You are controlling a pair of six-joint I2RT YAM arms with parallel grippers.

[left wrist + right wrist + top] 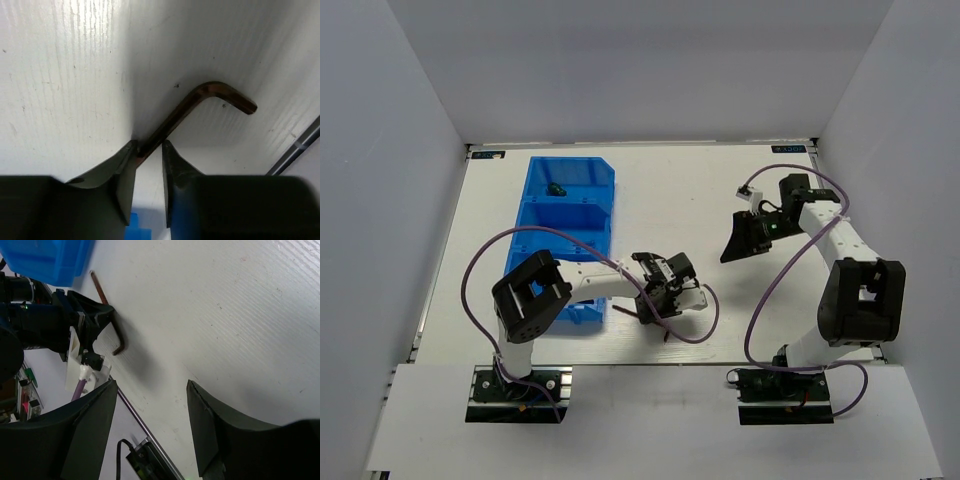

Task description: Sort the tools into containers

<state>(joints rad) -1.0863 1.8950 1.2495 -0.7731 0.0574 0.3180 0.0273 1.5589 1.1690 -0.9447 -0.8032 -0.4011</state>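
- A dark, rust-brown L-shaped metal hex key [185, 107] lay on the white tabletop [690, 190]. It was close to the near edge, about midway between the left and right edges.
- Its long shank ran roughly along the near edge at a slight slant. The plain end pointed toward the left edge and the bent end toward the right edge.
- In the left wrist view the shank rose from lower left to upper right, turned through a rounded elbow, and ended in a short leg angled down to the right.
- The key looked thin and faceted, with a dull brownish sheen along the shank and a blunt, square-cut tip on the short leg.
- The left fingers [125, 170] stood on either side of the long shank near its middle, only a narrow gap apart. One pad was against the shank, and a sliver of tabletop showed between the shank and the other pad, so the key was not clamped.
- A blue plastic rectangular bin divided into compartments [532, 190] sat by the left edge, its long side running from near to far. The key's plain end lay just beside the bin's near corner.
- A small dark item [556, 189] sat in the far compartment, too small to identify.
- The right fingers [95, 420] were spread wide with nothing between them, over bare tabletop toward the right edge and well apart from the key.
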